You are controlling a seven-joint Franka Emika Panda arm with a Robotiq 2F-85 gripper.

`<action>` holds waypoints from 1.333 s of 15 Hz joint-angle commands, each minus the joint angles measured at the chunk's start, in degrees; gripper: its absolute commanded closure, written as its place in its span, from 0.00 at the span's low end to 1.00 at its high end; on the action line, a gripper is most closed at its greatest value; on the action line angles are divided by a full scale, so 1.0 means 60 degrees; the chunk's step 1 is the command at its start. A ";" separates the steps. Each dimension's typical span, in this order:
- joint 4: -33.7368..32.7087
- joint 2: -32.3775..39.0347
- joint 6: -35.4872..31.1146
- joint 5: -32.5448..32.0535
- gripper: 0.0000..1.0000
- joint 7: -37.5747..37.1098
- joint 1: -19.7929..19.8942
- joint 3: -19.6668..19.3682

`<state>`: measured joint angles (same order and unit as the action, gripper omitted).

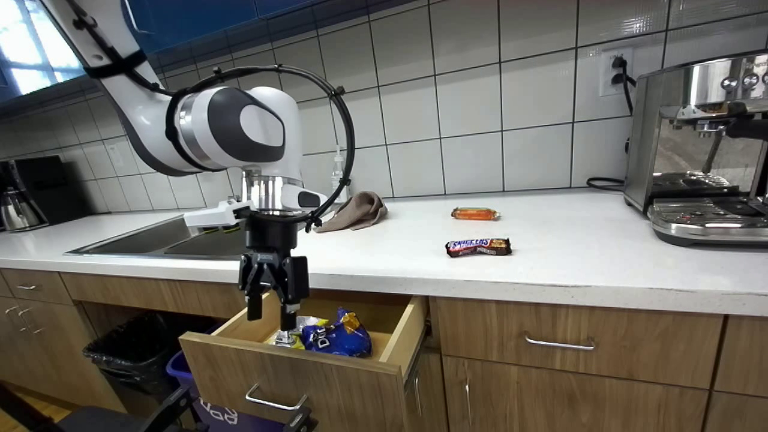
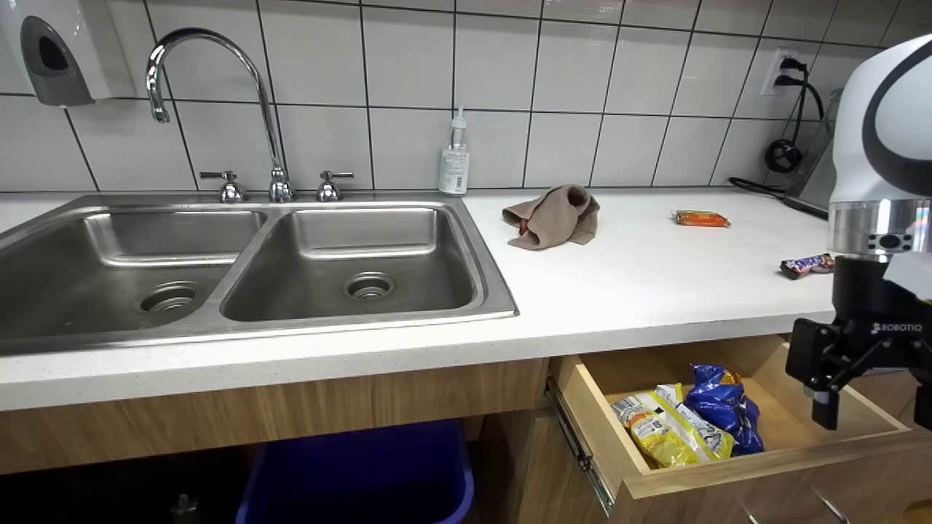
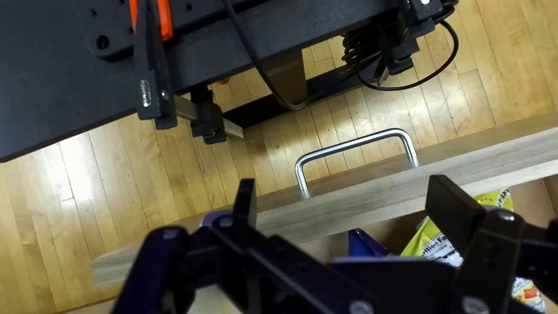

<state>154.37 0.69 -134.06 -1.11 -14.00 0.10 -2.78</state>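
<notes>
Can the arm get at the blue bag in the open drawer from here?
Probably yes. The drawer stands open, the end effector hangs empty above its front with jaws apart, and nothing appears to block the blue bag from above. The yellow bag beside it may crowd the grasp.

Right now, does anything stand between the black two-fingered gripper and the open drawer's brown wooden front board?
Nothing visible does: the wrist view shows the front board uncovered between the fingers of the open gripper.
</notes>
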 commanded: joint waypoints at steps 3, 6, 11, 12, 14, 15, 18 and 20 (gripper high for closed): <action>0.0642 -0.0321 -0.0626 -0.0055 0.00 -0.0008 0.0073 0.0086; 0.0812 -0.0137 -0.0953 -0.0096 0.00 -0.0102 0.0052 0.0105; 0.0756 0.0317 -0.1310 -0.0194 0.00 -0.0177 0.0013 0.0119; 0.0756 0.0403 -0.1359 -0.0237 0.00 -0.0202 0.0006 0.0112; 0.0754 0.0587 -0.1489 -0.0332 0.00 -0.0233 -0.0008 0.0089; 0.0754 0.0676 -0.1524 -0.0405 0.00 -0.0245 -0.0017 0.0075; 0.0752 0.0889 -0.1602 -0.0598 0.00 -0.0234 -0.0046 0.0038; 0.0750 0.1031 -0.1681 -0.0688 0.00 -0.0267 -0.0061 0.0008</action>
<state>158.98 5.69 -142.96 -3.27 -14.09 0.10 -2.70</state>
